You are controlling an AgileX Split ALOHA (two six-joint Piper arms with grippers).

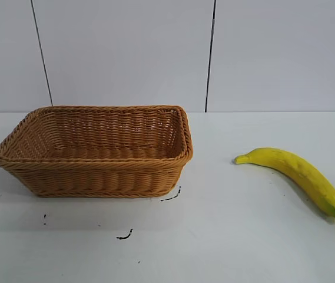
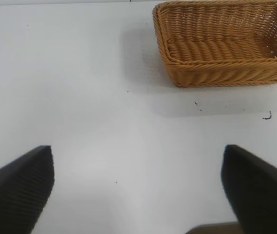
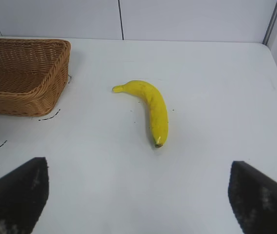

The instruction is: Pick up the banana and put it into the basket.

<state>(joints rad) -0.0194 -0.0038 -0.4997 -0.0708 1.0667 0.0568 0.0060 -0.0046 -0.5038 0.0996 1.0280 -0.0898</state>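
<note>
Right wrist view shows the two dark fingers (image 3: 16,195) of the right gripper (image 3: 138,200) spread wide at the lower corners of the frame, holding nothing. Between and beyond them, one banana (image 3: 150,108) lies on the white table (image 3: 216,97), near the centre of the frame. One basket (image 3: 24,75) stands at the upper left, apart from the banana. In the left wrist view the left gripper (image 2: 138,192) also has its two fingers (image 2: 19,187) wide apart over bare table, with the basket at the upper right. In the exterior view the basket (image 1: 96,150) is left of centre and the banana (image 1: 297,174) at the right edge; a few small black marks (image 1: 126,236) lie on the table in front of the basket.
</note>
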